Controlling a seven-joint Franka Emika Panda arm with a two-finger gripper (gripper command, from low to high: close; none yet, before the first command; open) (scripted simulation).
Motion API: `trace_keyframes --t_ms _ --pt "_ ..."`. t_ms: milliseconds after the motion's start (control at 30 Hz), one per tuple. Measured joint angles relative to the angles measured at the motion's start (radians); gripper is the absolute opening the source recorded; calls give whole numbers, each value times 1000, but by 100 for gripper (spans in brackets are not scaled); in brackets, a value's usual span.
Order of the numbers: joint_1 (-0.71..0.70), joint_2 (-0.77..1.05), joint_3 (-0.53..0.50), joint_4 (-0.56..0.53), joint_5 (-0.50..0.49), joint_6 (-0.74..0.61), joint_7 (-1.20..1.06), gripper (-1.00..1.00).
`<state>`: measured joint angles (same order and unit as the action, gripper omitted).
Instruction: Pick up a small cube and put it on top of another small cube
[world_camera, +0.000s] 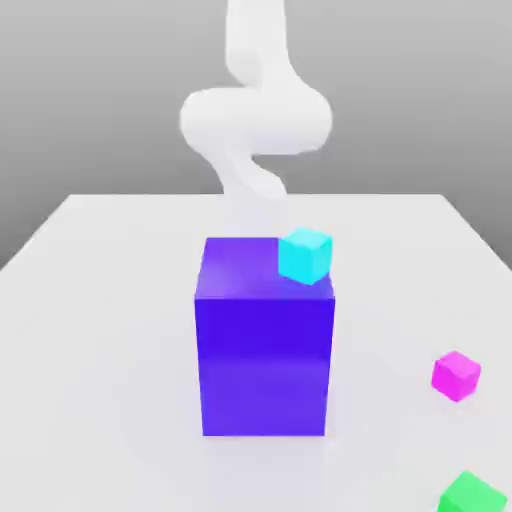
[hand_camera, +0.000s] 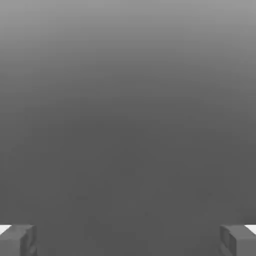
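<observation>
A small cyan cube (world_camera: 305, 255) rests on the top of a tall blue block (world_camera: 265, 350), at its far corner toward the exterior view's right. A small magenta cube (world_camera: 456, 375) lies on the white table (world_camera: 100, 320) to the exterior view's right of the block. A small green cube (world_camera: 470, 494) sits at the table's near edge, partly cut off. In the hand view my gripper (hand_camera: 128, 241) stands open, its grey fingertips (hand_camera: 18, 240) wide apart with nothing between them and only grey background ahead. The white arm (world_camera: 255, 120) rises behind the block.
The tall blue block stands in the middle of the table, between the arm and the near edge. Bare table surface lies to the exterior view's left of the block and between the block and the magenta cube.
</observation>
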<state>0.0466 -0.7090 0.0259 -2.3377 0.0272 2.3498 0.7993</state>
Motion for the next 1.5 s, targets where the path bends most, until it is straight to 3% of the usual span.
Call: trace_keyframes --t_ms 300,500,733,933,967,1200,1400,1500 --pt "152 328 142 -137 71 182 18 0" --pt "235 544 261 -228 52 303 77 0" --pt "382 811 317 -331 -132 442 262 0" --pt "530 1030 149 -303 -310 600 402 0" --pt "552 1056 124 -297 -325 622 414 -100" --pt "554 1058 121 -297 -329 624 417 -100" --pt "478 868 233 -337 -161 477 286 -100" --pt "424 879 231 -255 -145 406 165 -100"
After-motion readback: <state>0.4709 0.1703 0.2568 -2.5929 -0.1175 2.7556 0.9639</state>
